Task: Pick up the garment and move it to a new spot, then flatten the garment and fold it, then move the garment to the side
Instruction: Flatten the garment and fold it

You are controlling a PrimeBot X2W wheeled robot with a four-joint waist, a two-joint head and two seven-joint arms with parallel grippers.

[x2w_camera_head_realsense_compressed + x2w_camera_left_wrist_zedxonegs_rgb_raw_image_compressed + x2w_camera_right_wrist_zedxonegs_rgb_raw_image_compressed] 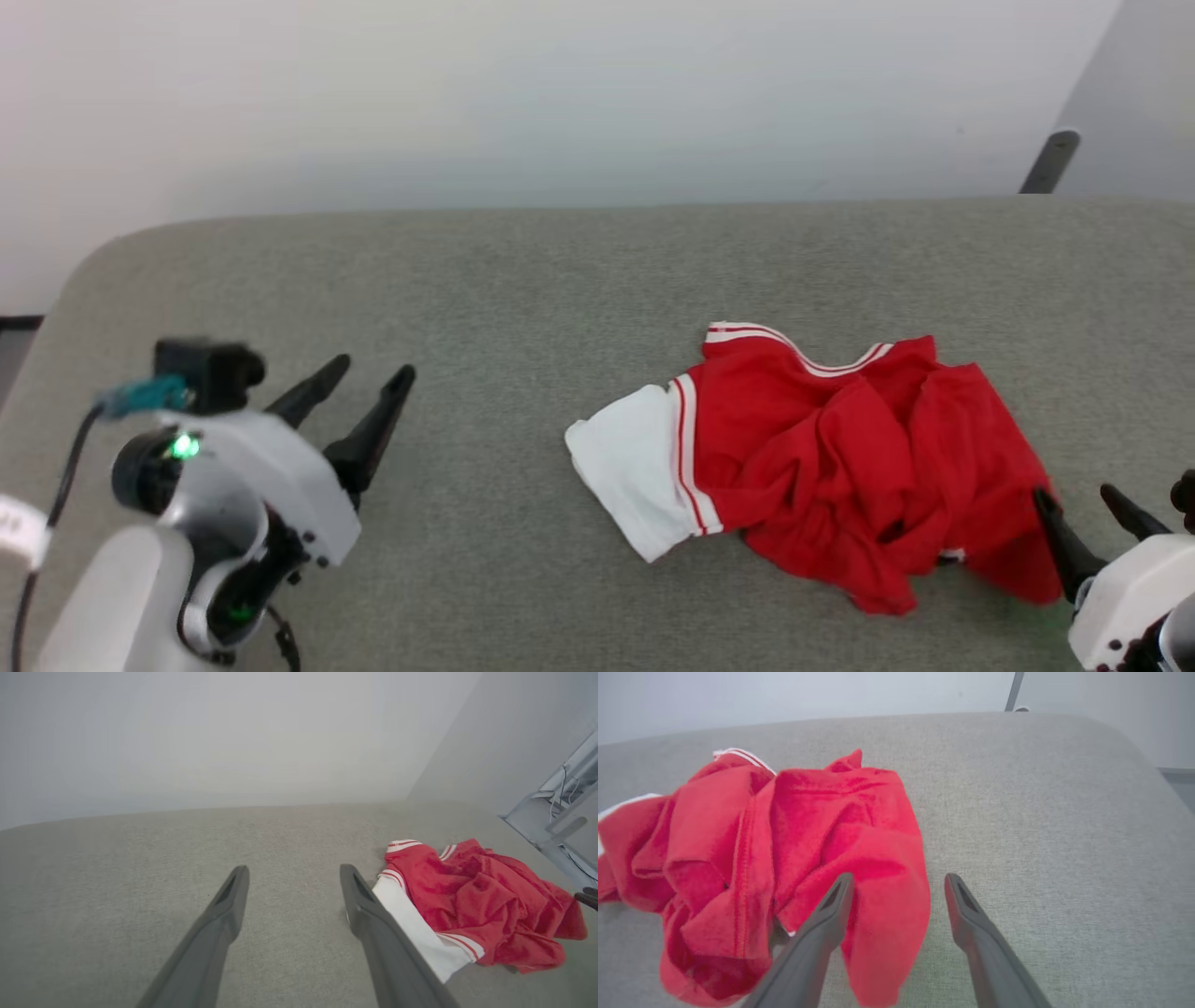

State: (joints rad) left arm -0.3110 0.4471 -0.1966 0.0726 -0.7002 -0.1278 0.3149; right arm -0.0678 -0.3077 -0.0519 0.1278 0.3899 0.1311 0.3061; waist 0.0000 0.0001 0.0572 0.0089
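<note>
Garment: crumpled red shirt with a white sleeve and striped trim [840, 467], heaped right of centre on the grey felt counter [467, 280], lying loose and in no container.
Left hand [373, 367]: fingers spread, empty, well apart from the cloth.
Right hand [1074, 493]: fingers spread at the heap's near right edge, gripping nothing.
Flattening: probably best to pinch one opposite hem in each hand, then draw them apart.

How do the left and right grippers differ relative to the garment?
The left gripper stands over bare table, apart from the garment; the right gripper is at its red edge, overlapping the cloth. The left is nearer the white sleeve, the right nearer the red body. Both are open and empty.
</note>
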